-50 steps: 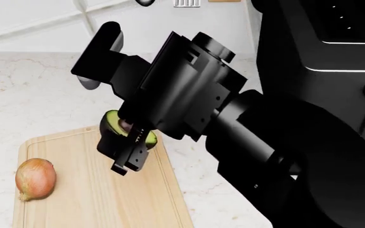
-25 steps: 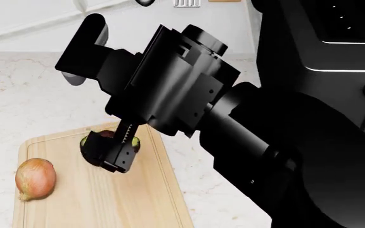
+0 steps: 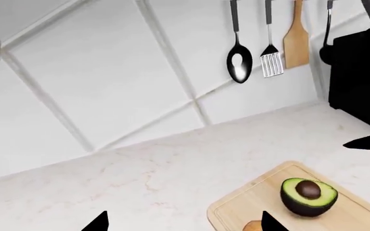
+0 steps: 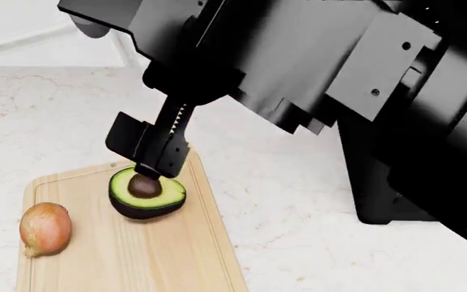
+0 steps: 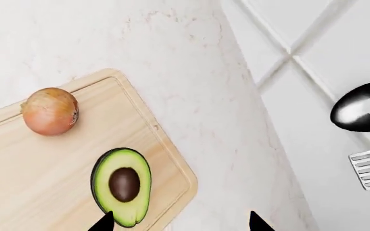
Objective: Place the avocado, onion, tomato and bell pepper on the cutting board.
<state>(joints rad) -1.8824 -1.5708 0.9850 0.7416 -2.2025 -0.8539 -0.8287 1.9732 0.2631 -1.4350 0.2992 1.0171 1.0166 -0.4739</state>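
We see the avocado (image 4: 146, 194) pit-up on the board (image 4: 128, 255), just beneath our right gripper (image 4: 148, 149), open and empty.

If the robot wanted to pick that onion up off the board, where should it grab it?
Probably across the onion's round, widest middle, coming from above. It lies on its side on the cutting board with nothing touching it, and its pointed tip would likely slip.
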